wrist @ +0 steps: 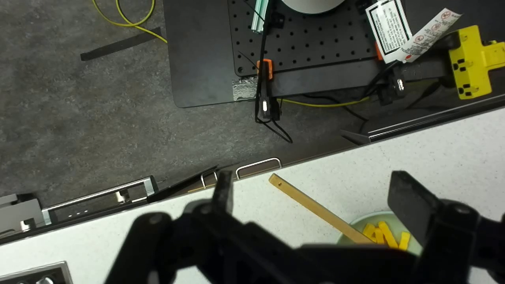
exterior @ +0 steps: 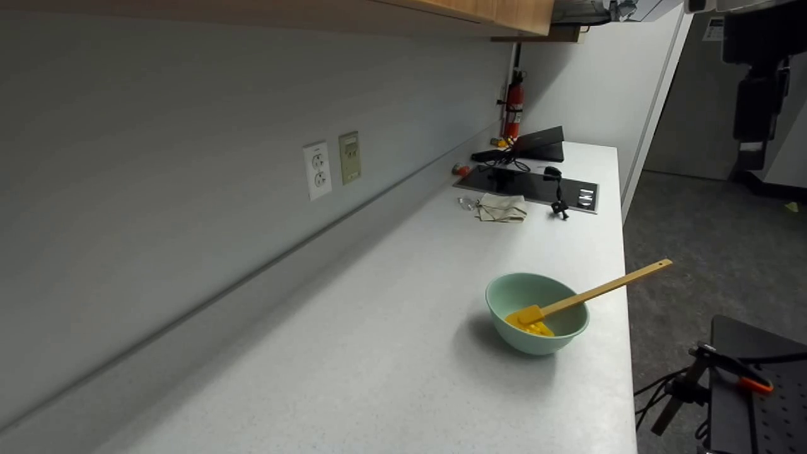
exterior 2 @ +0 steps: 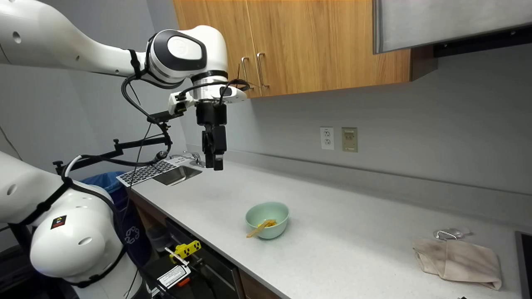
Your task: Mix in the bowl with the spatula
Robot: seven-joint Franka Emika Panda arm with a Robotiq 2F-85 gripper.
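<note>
A folded cloth [exterior: 502,208] lies near the black cooktop [exterior: 528,186].

White counter [exterior: 353,378], lightly speckled. Pale green bowl [exterior: 529,291] stands upright on it, near front edge. Farther along lies folded cloth [exterior 2: 461,263], small clear object [exterior 2: 451,234] just beside it. Beyond cloth is placed black cooktop [exterior: 529,186].

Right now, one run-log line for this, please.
bowl: on counter, yellow pieces inside; spatula: resting in bowl; gripper: open, empty, apart from both
</note>
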